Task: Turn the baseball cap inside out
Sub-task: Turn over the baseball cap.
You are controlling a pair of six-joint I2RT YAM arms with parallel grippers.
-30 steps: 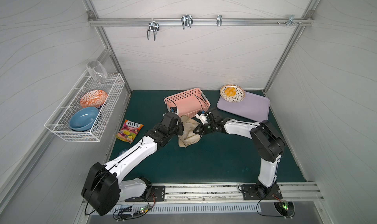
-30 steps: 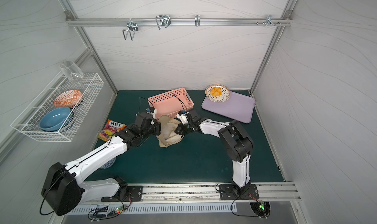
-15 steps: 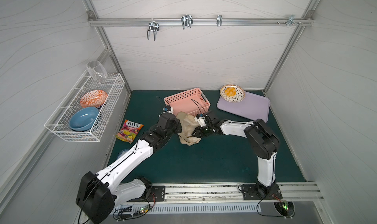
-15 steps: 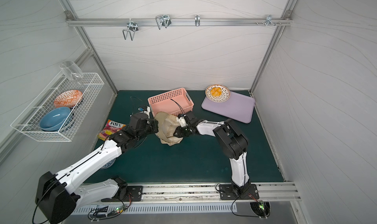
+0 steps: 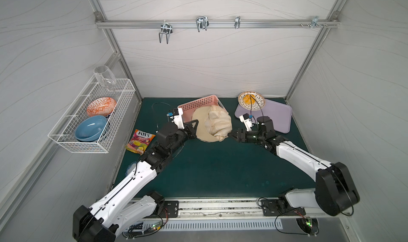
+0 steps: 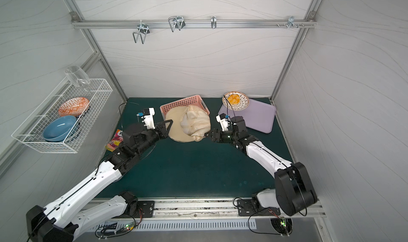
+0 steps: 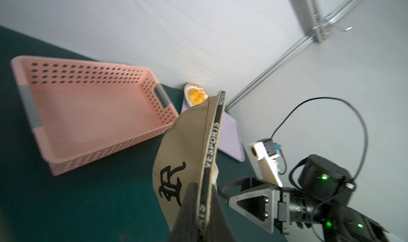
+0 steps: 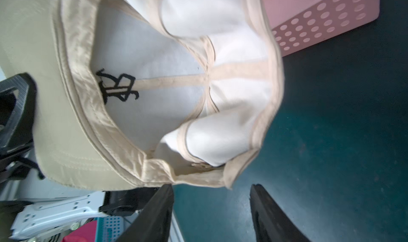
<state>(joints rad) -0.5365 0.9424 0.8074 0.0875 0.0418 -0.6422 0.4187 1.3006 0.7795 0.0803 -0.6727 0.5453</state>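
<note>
1. The cap [image 5: 217, 124] [image 6: 194, 124] is held up over the middle of the green tabletop [image 5: 216, 170], towards the back and just in front of the pink basket [image 5: 198, 102]. I cannot tell whether its lowest edge touches the tabletop.
2. The left tool [image 5: 195, 125] [image 6: 169, 124] is clenched on the edge of the brim. In the left wrist view its fingers [image 7: 187, 214] pinch the brim along a black printed tape, with the cap [image 7: 187, 146] seen edge-on.
3. The tan outer side with the black monogram faces outward, so the cap has not been turned.
4. The crown bulges, crumpled, on the side towards the right arm.
5. The right tool [image 5: 230, 134] [image 6: 206, 134] is released, its jaws parted with nothing between them. Its tips are just beside the back rim of the crown. I cannot tell whether they brush the cloth.
6. The right wrist view looks straight into the cap [image 8: 154, 53]: pale lining, tan seam tapes and the back of the monogram. One spread finger [image 8: 152, 212] stands short of the rim.
7. A purple tray [image 5: 276, 117] lies at the back on the right-arm side. A patterned plate [image 5: 251, 100] of orange food sits on its far corner.
8. A bag of sweets [image 5: 140, 141] lies beside the left arm.
9. A wire rack [image 5: 72, 141] on the side wall holds a blue bowl [image 5: 90, 128], an orange bowl [image 5: 101, 106] and a glass [image 5: 104, 77].
</note>
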